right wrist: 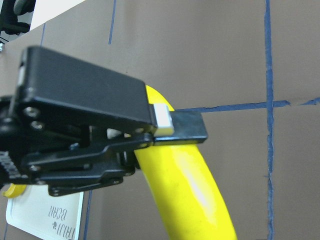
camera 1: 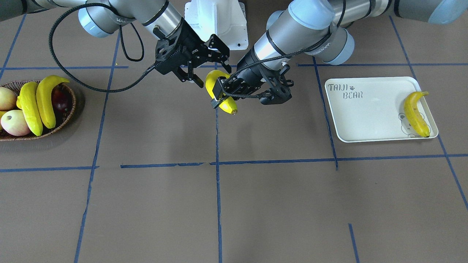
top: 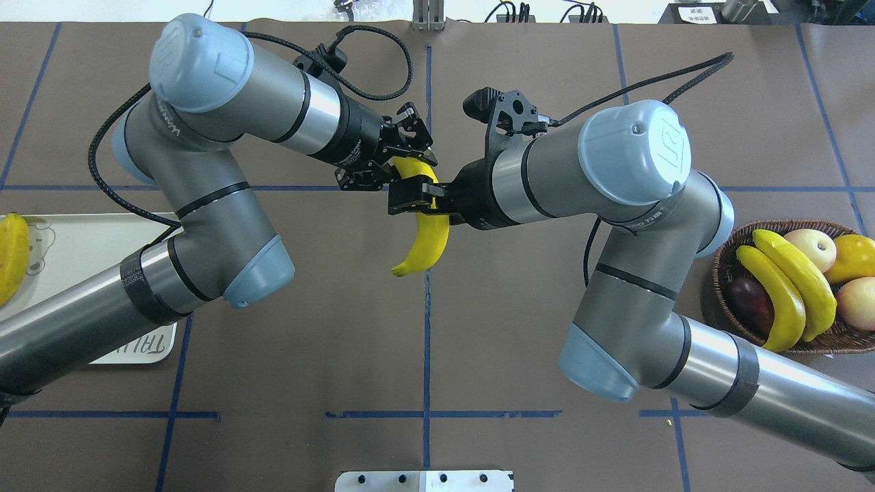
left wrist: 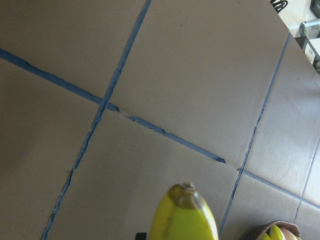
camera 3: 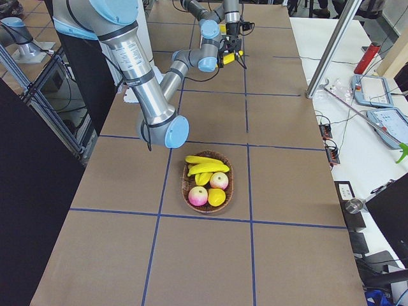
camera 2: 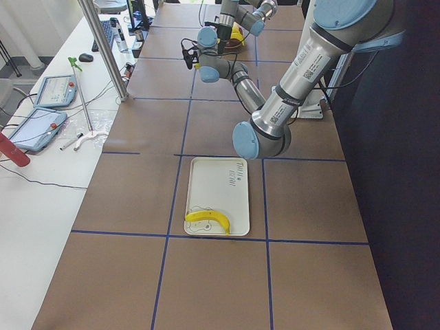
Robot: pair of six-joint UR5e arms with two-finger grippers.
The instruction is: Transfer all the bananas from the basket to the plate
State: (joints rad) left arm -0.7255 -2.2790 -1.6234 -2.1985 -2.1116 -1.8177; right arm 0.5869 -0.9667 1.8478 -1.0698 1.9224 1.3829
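Yellow, long and curved, the bananas number four: two in the basket, one in the air, one on the plate. Seen from the front, the shallow oval brown woven wicker basket (camera 1: pixel 71 106) sits far left on the brown counter (camera 1: pixel 256 204), which is taped with blue lines. It holds a smooth yellow banana (camera 1: pixel 29 106) beside another banana (camera 1: pixel 45 96), and also a pale pink-and-yellow apple (camera 1: pixel 14 123), a second apple (camera 1: pixel 6 98), one dark red fruit (camera 1: pixel 60 102) and one round yellow-orange fruit (top: pixel 854 254).

Next comes my right claw (camera 1: pixel 214 76), its fingers spread wide and gripping nothing, at the upper end of the third banana (camera 1: pixel 228 105). My left claw (camera 1: pixel 220 96) pinches that banana near its middle, raised over the centre of the counter.

Far right lies the pale cream rectangular plate (camera 1: pixel 365 117), printed "TAIJI BEAR". It carries the fourth banana (camera 1: pixel 415 115) along its right-hand edge, across the bear-face outline.
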